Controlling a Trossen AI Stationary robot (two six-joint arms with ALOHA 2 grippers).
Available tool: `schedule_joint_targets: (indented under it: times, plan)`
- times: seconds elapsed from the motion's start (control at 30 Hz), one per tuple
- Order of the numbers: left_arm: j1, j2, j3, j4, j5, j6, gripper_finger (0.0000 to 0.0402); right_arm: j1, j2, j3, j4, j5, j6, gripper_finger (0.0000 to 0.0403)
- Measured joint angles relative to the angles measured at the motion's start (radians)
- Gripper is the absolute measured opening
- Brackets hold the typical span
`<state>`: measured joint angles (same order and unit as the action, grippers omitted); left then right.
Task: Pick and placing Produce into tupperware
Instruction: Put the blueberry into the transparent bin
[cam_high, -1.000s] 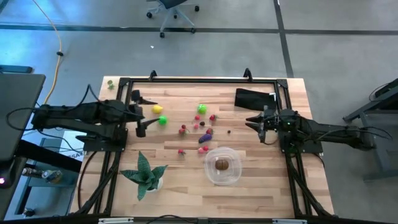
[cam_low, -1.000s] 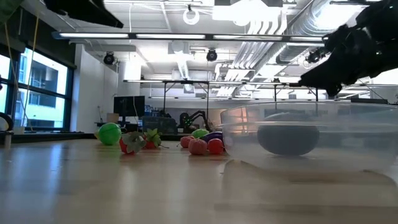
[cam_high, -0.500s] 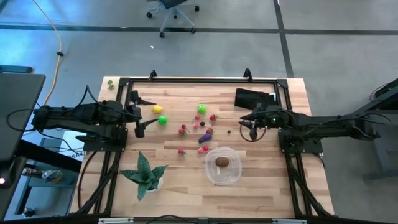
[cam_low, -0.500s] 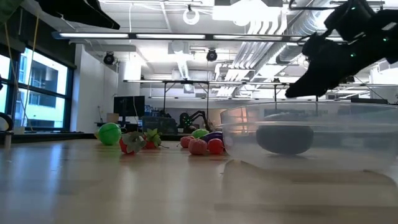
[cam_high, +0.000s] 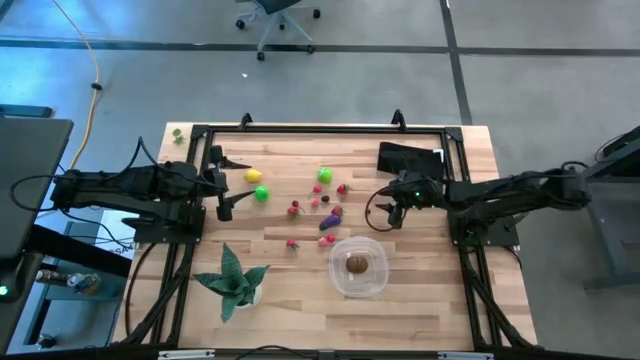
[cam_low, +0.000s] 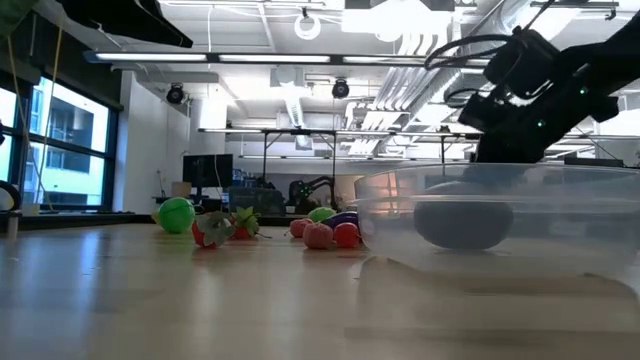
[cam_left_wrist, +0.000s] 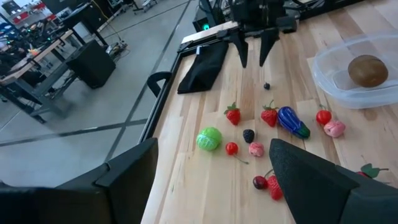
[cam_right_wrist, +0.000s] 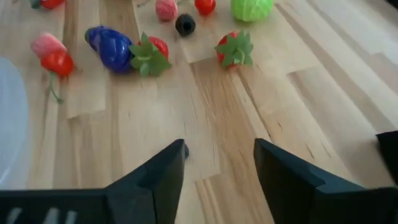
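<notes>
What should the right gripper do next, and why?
Probably lower the right gripper onto the tiny dark produce piece and close on it. Its fingers stand open above the wood, that piece lies just ahead of them, and only a brown piece sits in the tupperware. The left gripper waits, open, at the table's left side.

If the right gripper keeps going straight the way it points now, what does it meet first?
The right gripper, open, points down at the table. Likely first is the tiny dark piece beside one finger, or the bare wood. The strawberries and purple eggplant lie farther on. Depth is uncertain.
</notes>
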<state>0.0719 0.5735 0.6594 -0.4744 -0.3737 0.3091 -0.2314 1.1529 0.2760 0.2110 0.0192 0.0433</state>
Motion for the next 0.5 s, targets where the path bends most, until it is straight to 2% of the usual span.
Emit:
schedule_joint_targets:
  times: [0.13, 0.5]
  plan:
    - [0.0, 0.0, 0.0, -0.005, 0.0, 0.0, 0.0299, 0.004, 0.082, 0.0, 0.038, -0.029, -0.025, 0.0195]
    - [0.0, 0.0, 0.0, -0.016, 0.0, 0.026, 0.0299, 0.049, 0.279, 0.0, 0.22, -0.029, -0.026, 0.0177]
